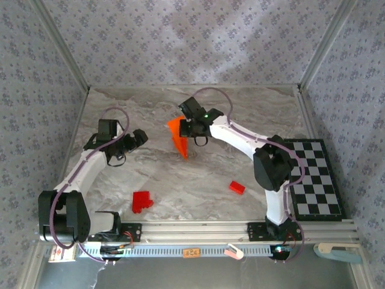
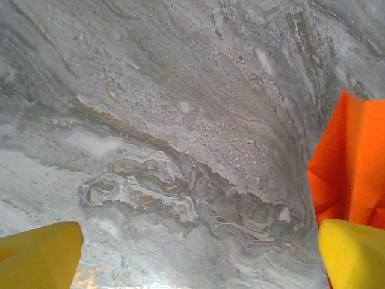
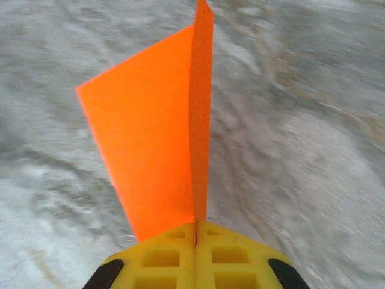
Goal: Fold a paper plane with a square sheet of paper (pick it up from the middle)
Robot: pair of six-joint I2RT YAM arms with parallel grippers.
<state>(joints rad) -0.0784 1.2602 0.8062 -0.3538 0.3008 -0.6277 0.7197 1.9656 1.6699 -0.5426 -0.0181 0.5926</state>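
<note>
From above, the right gripper (image 1: 195, 128) holds the folded paper (image 1: 178, 138) over the table (image 1: 252, 114), the left gripper (image 1: 140, 137) near it. The left wrist shows its fingers (image 2: 39, 256) wide apart, with the paper beside one of them; closing there could crumple a wing. The blurred right wrist shows jaws pinched on the crease, seemingly a thin hold that could slip.

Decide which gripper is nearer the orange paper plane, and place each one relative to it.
Right. The right gripper is shut on the paper plane, pinching its upper part. The left gripper hangs open just to its left, not gripping it.
</note>
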